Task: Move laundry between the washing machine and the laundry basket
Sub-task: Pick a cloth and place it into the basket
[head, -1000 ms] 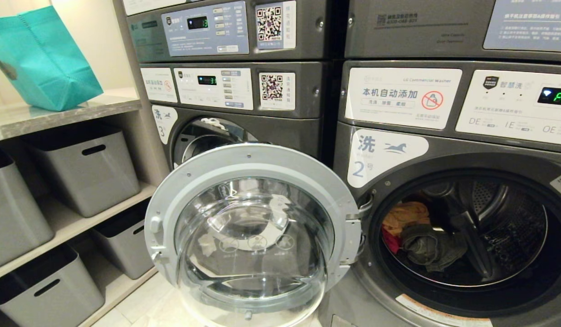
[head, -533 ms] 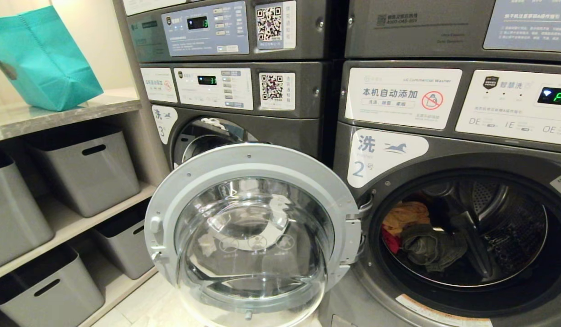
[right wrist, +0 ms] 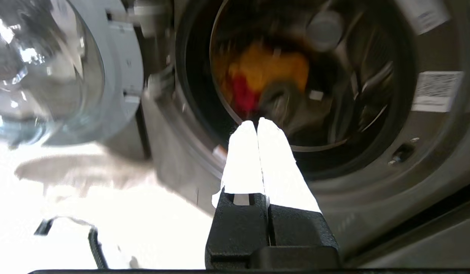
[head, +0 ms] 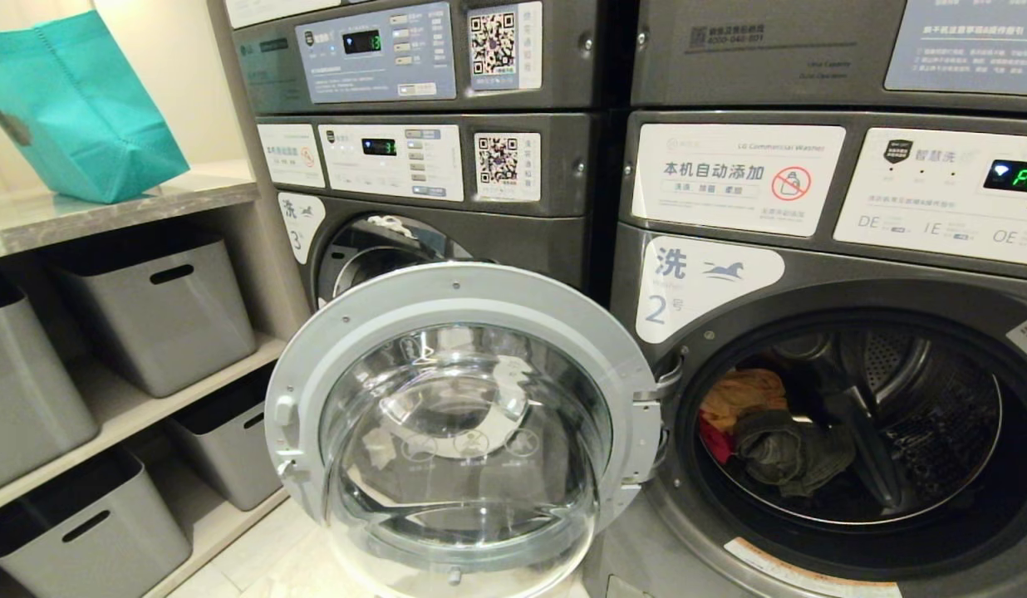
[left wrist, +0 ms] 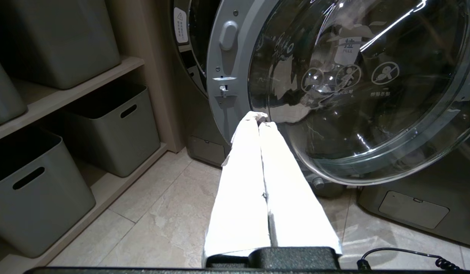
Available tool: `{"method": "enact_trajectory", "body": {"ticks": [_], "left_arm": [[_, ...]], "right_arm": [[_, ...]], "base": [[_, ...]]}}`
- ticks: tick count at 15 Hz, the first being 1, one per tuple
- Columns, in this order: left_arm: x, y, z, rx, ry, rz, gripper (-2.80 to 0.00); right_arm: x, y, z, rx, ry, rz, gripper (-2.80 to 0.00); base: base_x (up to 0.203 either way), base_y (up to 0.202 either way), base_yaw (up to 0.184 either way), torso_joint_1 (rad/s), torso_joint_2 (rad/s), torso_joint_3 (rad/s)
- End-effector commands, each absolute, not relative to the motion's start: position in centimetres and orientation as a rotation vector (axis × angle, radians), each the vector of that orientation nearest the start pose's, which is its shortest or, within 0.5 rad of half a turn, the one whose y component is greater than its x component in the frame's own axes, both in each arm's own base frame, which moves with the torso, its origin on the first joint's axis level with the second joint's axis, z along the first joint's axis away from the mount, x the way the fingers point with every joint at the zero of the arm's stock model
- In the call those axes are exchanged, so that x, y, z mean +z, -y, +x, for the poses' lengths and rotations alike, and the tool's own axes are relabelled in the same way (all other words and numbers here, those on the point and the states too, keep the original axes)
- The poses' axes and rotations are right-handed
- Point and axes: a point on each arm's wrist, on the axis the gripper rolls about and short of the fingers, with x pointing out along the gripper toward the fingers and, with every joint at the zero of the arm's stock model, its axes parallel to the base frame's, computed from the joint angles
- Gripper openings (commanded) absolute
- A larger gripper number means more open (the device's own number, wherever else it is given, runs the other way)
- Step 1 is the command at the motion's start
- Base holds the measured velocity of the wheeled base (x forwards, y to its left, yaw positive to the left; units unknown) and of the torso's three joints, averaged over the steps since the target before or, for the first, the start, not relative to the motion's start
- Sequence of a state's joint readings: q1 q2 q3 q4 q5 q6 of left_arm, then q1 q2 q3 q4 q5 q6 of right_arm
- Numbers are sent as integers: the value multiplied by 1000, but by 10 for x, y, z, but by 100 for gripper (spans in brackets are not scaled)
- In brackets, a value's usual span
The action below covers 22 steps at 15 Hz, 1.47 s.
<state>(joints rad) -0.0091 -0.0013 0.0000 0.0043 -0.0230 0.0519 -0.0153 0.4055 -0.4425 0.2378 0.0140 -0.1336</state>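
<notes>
Snagging is the risk: right gripper (right wrist: pixel 256 125), closed and empty, could clip the drum rim (right wrist: pixel 197 114) at centre frame before reaching the clothes (right wrist: pixel 265 72). Left gripper (left wrist: pixel 259 118) is also closed and empty.

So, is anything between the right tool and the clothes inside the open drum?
Nothing. In the right wrist view the shut right tool points at the orange, red and dark grey clothes; only open air and the drum's rim lie between.
</notes>
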Motion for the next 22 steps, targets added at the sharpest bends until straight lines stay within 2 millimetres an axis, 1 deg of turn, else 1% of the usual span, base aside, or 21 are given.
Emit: {"method": "enact_trajectory", "body": {"ticks": [1,3,4,5,7,10,12,14,16,18,22], "left_arm": [[75,0,-23,-32,-4,52,-280],[75,0,-23,-32,-4,52,-280],[75,0,-23,-31,-4,52,-280],[75,0,-23,-29,-5,52,-280],[75,0,-23,-26,-6,48,-280],[75,0,-23,-28,-4,51,-280],[75,0,-23,-28,-4,49,-280],[75,0,-23,-28,-2,48,-280],[75,0,-23,-26,-4,48,-280],[75,0,-23,-28,-4,46,-280],[75,0,-23,-25,-3,46,-280]], "right_arm": [[184,0,64,39,-461,-126,-280],[176,0,104,53,-512,-126,-280],[170,0,122,56,-518,-126,-280],[162,0,135,58,-523,-126,-280],[144,0,151,60,-563,-123,-280],[126,1,167,51,-659,-90,-280],[116,1,177,35,-714,-38,-280],[104,1,192,10,-764,30,-280],[91,1,211,-8,-773,72,-280],[74,2,231,-29,-761,79,-280],[31,4,270,-116,-703,53,-280]], "base": [[0,0,0,0,0,0],[0,0,0,0,0,0],[0,0,0,0,0,0],[0,0,0,0,0,0],[0,0,0,0,0,0],[0,0,0,0,0,0],[0,0,0,0,0,0],[0,0,0,0,0,0],[0,0,0,0,0,0],[0,0,0,0,0,0],[0,0,0,0,0,0]]}}
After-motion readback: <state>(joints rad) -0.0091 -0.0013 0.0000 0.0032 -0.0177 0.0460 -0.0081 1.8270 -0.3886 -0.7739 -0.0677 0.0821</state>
